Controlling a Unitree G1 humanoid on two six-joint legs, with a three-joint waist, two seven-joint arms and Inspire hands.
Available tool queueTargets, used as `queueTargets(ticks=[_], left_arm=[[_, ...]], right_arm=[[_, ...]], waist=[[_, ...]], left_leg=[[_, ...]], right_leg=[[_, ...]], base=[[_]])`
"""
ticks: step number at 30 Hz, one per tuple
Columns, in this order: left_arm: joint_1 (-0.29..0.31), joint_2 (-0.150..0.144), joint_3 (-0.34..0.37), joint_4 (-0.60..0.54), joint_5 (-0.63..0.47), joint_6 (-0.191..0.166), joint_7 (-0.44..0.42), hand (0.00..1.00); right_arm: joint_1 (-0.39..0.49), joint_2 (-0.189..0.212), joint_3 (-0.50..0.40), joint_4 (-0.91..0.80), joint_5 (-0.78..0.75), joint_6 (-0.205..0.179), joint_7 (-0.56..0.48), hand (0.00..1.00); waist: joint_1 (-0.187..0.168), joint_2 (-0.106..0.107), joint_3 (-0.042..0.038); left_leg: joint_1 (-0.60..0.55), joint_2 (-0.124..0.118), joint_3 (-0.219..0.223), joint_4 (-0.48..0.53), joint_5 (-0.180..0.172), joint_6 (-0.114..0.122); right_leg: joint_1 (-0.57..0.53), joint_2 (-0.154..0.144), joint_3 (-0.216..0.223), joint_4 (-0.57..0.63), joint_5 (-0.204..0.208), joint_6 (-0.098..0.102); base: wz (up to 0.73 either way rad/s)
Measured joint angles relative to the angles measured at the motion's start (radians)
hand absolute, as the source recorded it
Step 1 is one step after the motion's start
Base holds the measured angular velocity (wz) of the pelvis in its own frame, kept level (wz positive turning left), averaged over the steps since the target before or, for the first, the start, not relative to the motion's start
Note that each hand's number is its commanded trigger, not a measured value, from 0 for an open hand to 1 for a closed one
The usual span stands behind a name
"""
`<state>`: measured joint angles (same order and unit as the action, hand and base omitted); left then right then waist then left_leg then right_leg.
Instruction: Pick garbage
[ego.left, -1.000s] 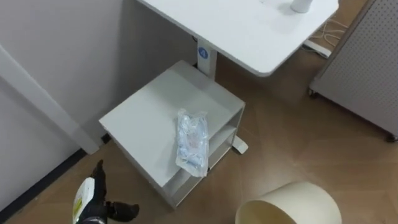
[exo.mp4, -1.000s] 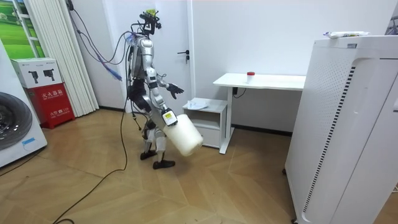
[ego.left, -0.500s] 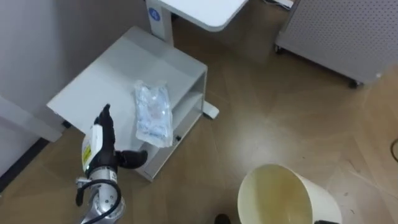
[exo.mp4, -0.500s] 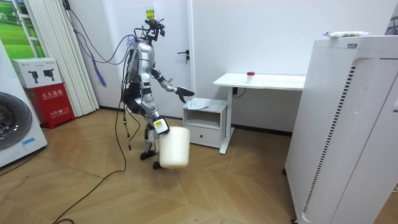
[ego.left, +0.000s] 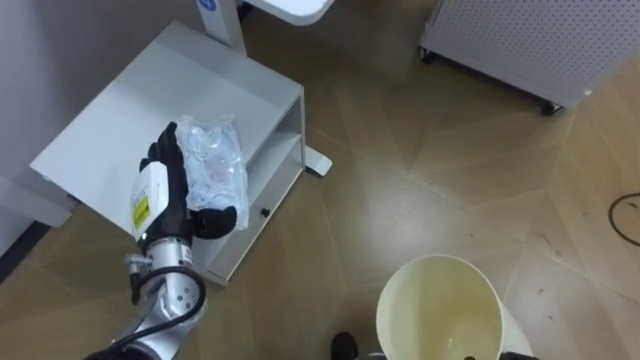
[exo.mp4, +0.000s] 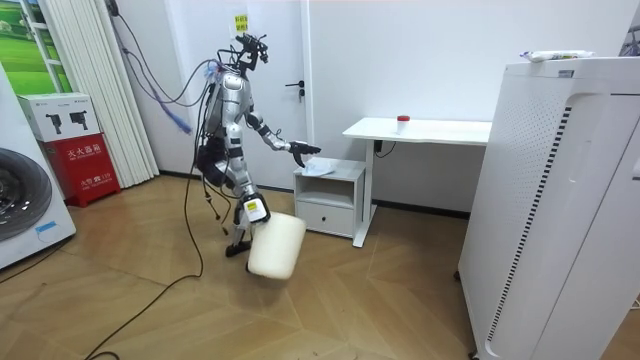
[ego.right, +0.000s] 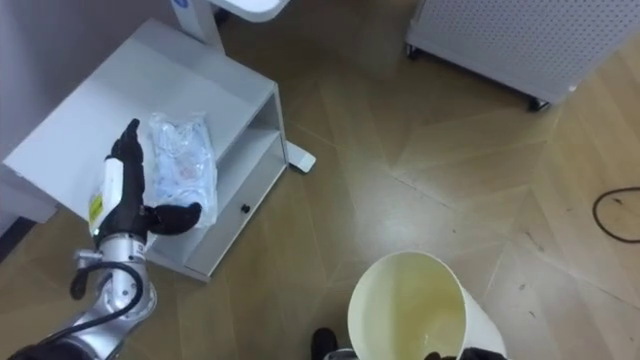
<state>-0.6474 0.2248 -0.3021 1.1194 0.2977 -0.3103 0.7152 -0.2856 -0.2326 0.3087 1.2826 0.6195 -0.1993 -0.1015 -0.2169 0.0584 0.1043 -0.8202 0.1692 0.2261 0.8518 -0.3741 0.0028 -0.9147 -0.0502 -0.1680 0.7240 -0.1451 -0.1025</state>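
My left hand (ego.left: 168, 190) is stretched out flat over the top of the small white cabinet (ego.left: 100, 150), fingers straight and close together, thumb spread wide to the side. The garbage, a crumpled clear plastic bag (ego.left: 216, 160), lies on that cabinet top just to the right of my fingers, and my thumb reaches across below its near end; whether I touch it I cannot tell. Nothing is pinched or gripped in this hand. Beyond my fingertips the white desk (ego.left: 283, 8) juts over the cabinet's far side. Down to the right of the hand, well apart from it, the cream bin (ego.left: 438, 305) hangs with its open mouth facing up above the wooden floor (ego.left: 400, 170). In the room view my right hand (exo.mp4: 250, 207) is low at my side at the bin's rim — how its fingers sit there I cannot tell — while I stand facing the cabinet with my left arm held out toward it.
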Motion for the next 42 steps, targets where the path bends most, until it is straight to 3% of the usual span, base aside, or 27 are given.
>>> queueTargets(ticks=[5, 12, 18, 28, 36, 40, 41, 42], left_arm=[[-0.017, 0.0, -0.02, 0.0, 0.064, 0.01, 0.0, 0.0], [-0.02, 0.023, -0.062, 0.017, 0.219, 0.068, -0.015, 0.0], [-0.022, 0.029, -0.065, 0.08, 0.26, 0.131, -0.086, 0.0], [-0.038, 0.048, -0.086, 0.138, 0.317, 0.197, -0.145, 0.0], [-0.04, 0.114, -0.087, 0.154, 0.384, 0.256, -0.187, 0.0], [-0.046, 0.129, -0.086, 0.157, 0.393, 0.292, -0.212, 0.0], [-0.049, 0.13, -0.087, 0.157, 0.394, 0.301, -0.221, 0.09], [-0.052, 0.13, -0.087, 0.157, 0.398, 0.31, -0.226, 0.34]], right_arm=[[-0.006, -0.001, -0.002, -0.003, 0.028, 0.006, 0.02, 1.0], [-0.005, -0.001, -0.002, -0.035, 0.038, 0.04, 0.036, 1.0], [-0.004, 0.0, -0.004, -0.048, 0.042, 0.048, 0.036, 1.0], [0.009, 0.0, -0.003, -0.091, 0.076, 0.049, 0.026, 1.0], [0.032, -0.007, -0.005, -0.135, 0.082, 0.075, 0.017, 1.0], [0.033, -0.014, -0.009, -0.147, 0.082, 0.093, 0.016, 1.0], [0.033, -0.016, -0.009, -0.148, 0.082, 0.093, 0.016, 1.0], [0.034, -0.018, -0.009, -0.152, 0.082, 0.095, 0.015, 1.0]], waist=[[-0.006, -0.001, -0.0002], [-0.03, -0.001, -0.0002], [-0.034, -0.001, -0.0002], [-0.038, 0.001, -0.001], [-0.038, 0.002, -0.0021], [-0.034, 0.002, -0.0028], [-0.032, 0.002, -0.0031], [-0.03, 0.002, -0.0032]], left_leg=[[-0.031, 0.01, 0.008, 0.016, -0.001, 0.003], [-0.041, 0.017, 0.009, 0.031, -0.003, 0.001], [-0.043, 0.028, 0.016, 0.035, -0.008, -0.003], [-0.084, 0.029, 0.004, 0.043, -0.005, -0.008], [-0.095, 0.028, 0.0, 0.045, -0.005, -0.009], [-0.095, 0.026, 0.0, 0.045, -0.004, -0.007], [-0.096, 0.025, 0.0, 0.046, -0.002, -0.004], [-0.096, 0.025, 0.0, 0.046, -0.002, -0.004]], right_leg=[[-0.033, 0.003, 0.001, 0.011, 0.003, -0.005], [-0.045, 0.007, 0.003, 0.025, 0.002, -0.01], [-0.048, 0.012, 0.005, 0.022, 0.004, -0.013], [-0.079, 0.014, -0.004, 0.027, 0.007, -0.021], [-0.085, 0.011, -0.01, 0.025, 0.007, -0.021], [-0.085, 0.008, -0.012, 0.027, 0.007, -0.021], [-0.085, 0.008, -0.012, 0.027, 0.007, -0.021], [-0.085, 0.008, -0.012, 0.026, 0.007, -0.021]], base=[[-0.03], [-0.02], [-0.01], [0.0], [0.0], [0.0], [0.0], [0.0]])
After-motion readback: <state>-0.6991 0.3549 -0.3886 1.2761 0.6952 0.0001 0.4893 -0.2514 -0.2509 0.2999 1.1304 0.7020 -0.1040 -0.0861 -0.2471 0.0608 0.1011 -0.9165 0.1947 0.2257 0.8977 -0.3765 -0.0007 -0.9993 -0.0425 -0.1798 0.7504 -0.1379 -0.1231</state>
